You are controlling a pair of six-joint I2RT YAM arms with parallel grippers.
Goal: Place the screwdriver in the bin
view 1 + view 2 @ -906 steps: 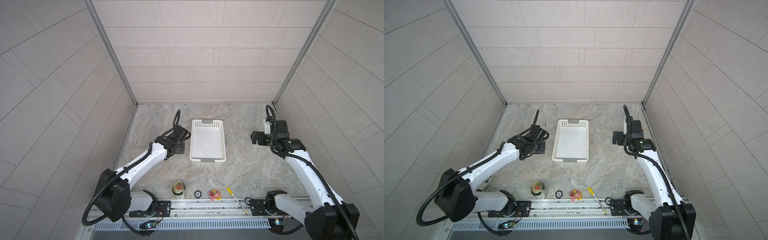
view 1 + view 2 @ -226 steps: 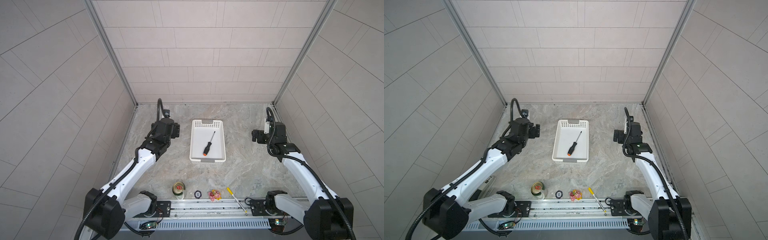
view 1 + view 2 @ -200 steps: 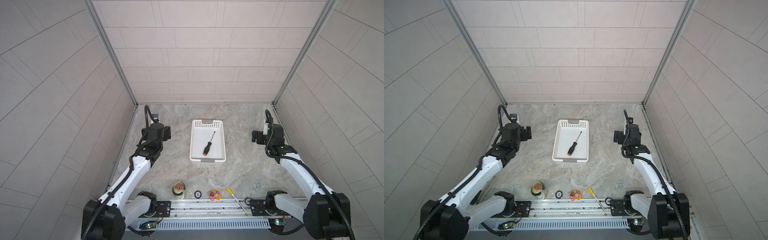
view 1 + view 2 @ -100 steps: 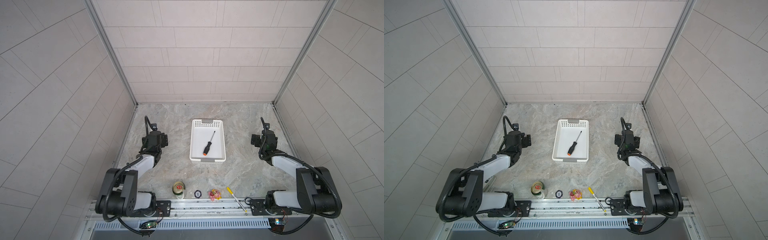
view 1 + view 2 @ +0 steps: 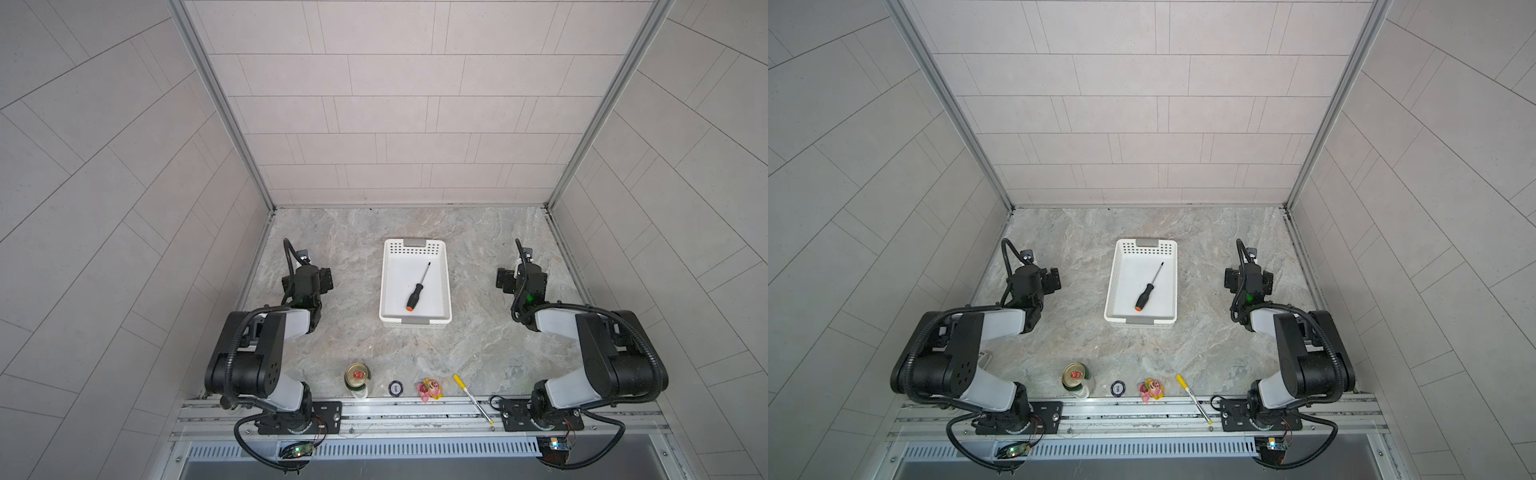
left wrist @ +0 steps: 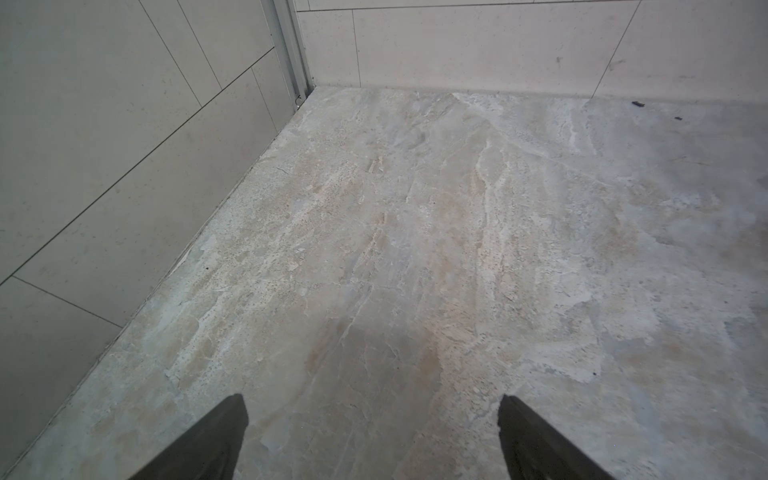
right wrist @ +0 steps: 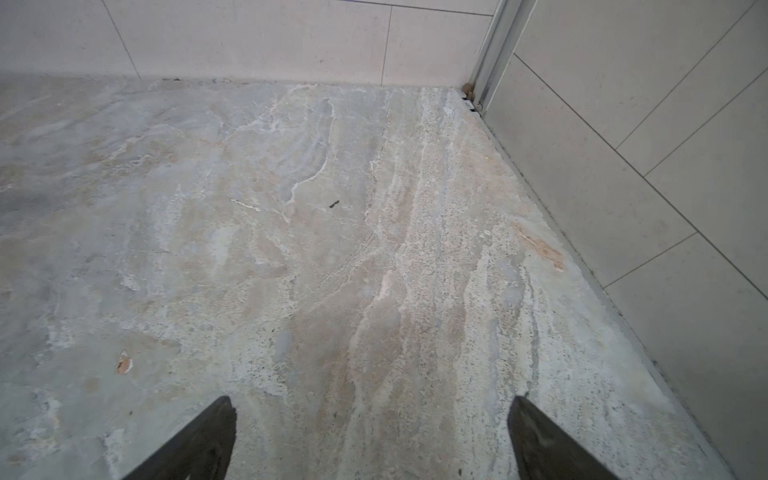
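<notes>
Rates the screwdriver (image 5: 417,289) in the bin (image 5: 382,286) light, stiff, best taken by its handle; finds left pincer (image 6: 370,399) and right pincer (image 7: 372,399) spread wide, empty.

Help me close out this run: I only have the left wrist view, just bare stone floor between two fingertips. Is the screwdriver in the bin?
Observer: Yes. In both top views the screwdriver lies flat inside the bin, orange end toward the near edge.
Operator: Is anything touching it?
Observer: No. The right gripper is open over bare floor on the bin's right.
Operator: Where is my left gripper?
Observer: The left gripper is left of the bin, well apart from it.
</notes>
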